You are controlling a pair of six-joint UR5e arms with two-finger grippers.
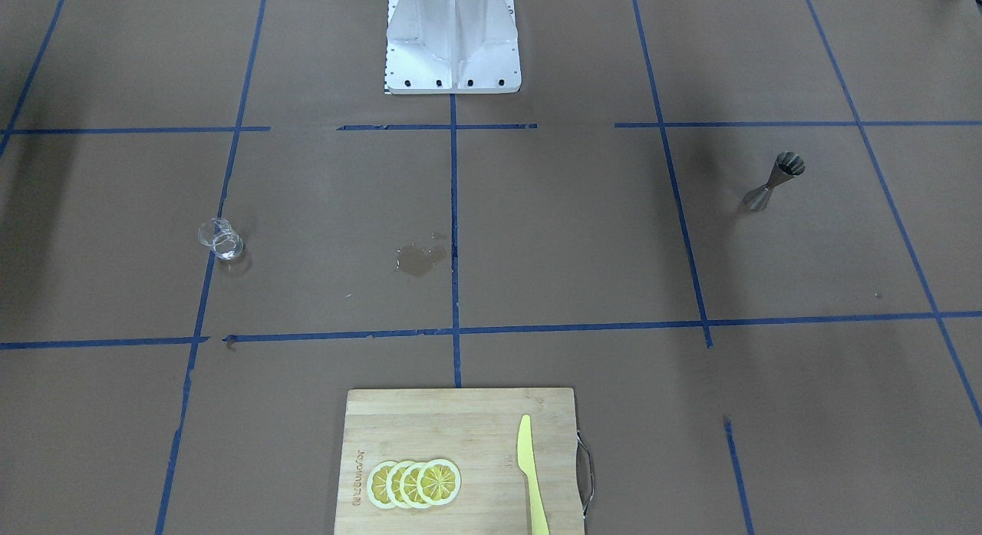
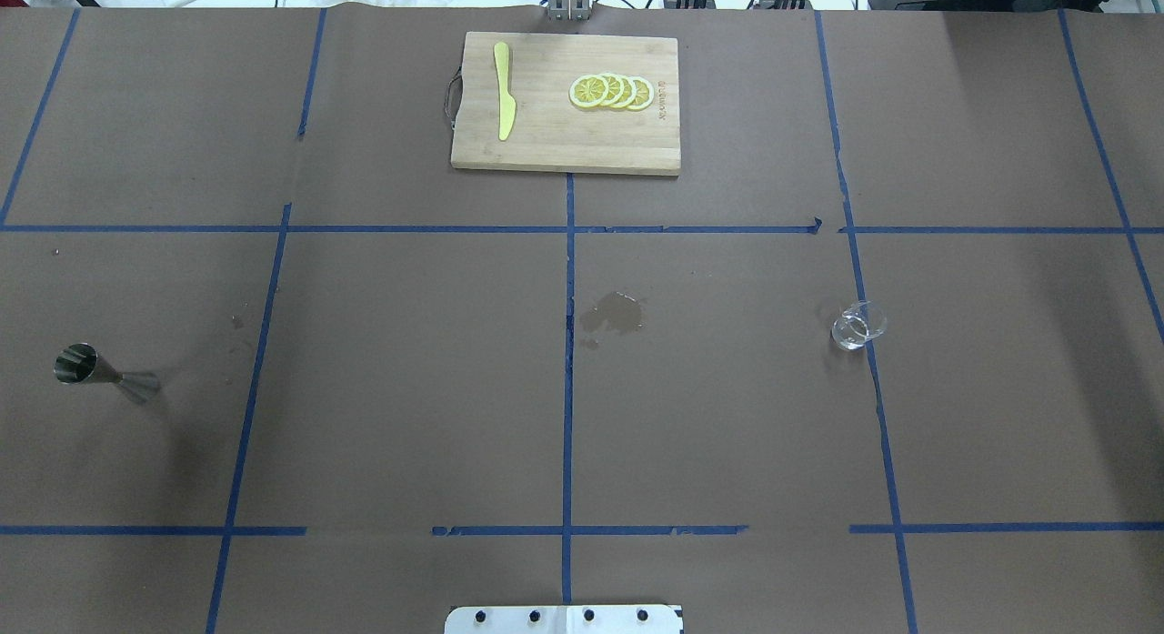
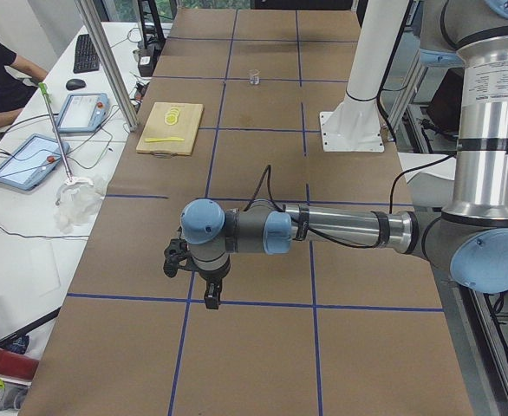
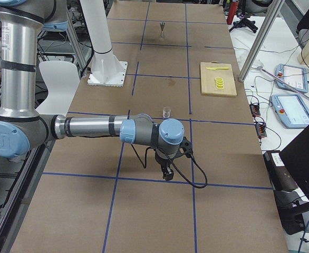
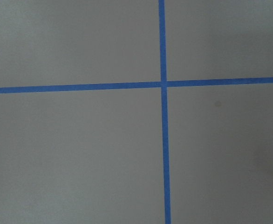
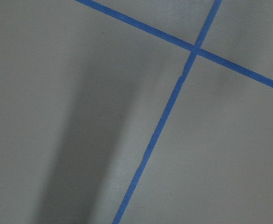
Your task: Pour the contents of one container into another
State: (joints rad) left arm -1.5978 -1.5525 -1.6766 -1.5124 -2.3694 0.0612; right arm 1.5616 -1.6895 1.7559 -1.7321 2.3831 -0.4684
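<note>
- The right gripper (image 4: 166,173) hangs over the table (image 4: 228,211). I cannot tell if it is open; the same goes for the left gripper (image 3: 209,295).
- The glass cup (image 2: 857,326) stands upright on the robot's right half, so the right arm is nearer.
- The jigger (image 2: 105,374) stands upright far to the left, well apart from the cup.

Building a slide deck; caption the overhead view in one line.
Steel jigger at left, glass cup at right, a dark stain between; cutting board beyond.
</note>
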